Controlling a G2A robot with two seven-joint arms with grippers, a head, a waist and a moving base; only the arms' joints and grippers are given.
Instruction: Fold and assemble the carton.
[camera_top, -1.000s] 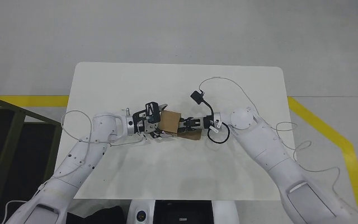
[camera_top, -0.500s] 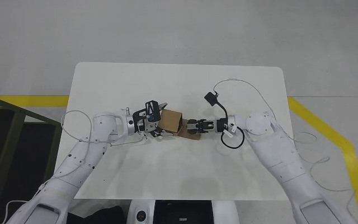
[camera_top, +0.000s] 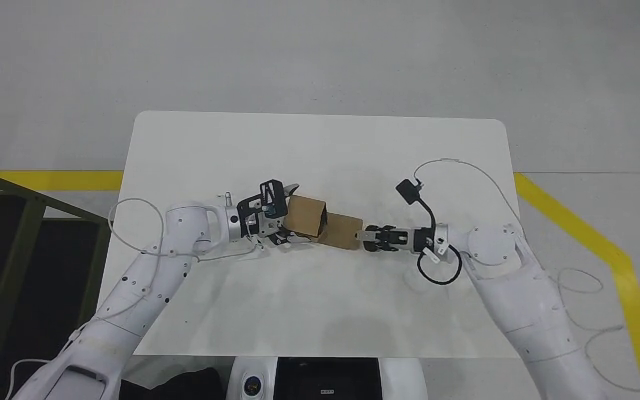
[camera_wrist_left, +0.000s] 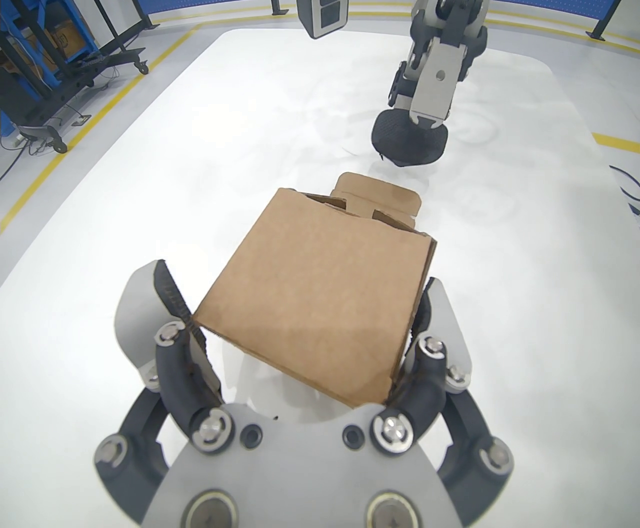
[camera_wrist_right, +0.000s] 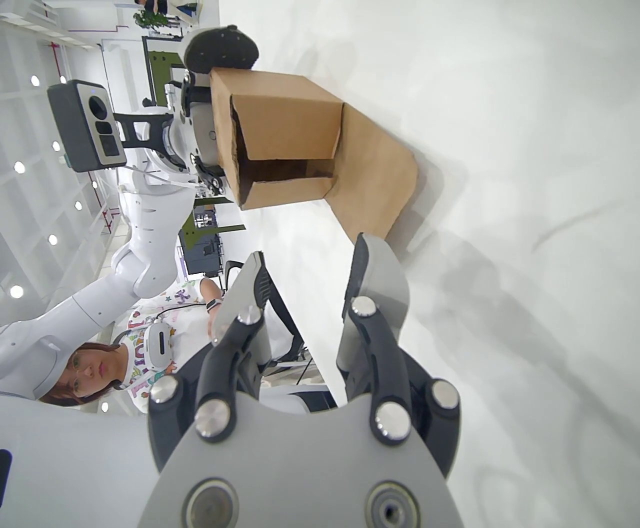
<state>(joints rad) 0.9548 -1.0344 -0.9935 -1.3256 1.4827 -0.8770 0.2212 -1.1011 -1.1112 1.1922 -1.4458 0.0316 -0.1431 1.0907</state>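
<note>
A brown carton is held up above the middle of the white table. My left gripper is open around the carton, one finger on each side wall, and it stands at the carton's left end in the top view. The carton's open end faces my right gripper, and one flap sticks out in the air toward it. My right gripper is open and holds nothing, just right of the flap's edge. It also shows beyond the carton.
A black cable with a small box and a thin white cable loop over the table by the right arm. Bare table lies in front of and behind the carton. The table's front edge is close below the arms.
My right gripper has drawn back to the right, off the carton, and the flap now sticks out above the table. The left gripper and carton have stayed put.
</note>
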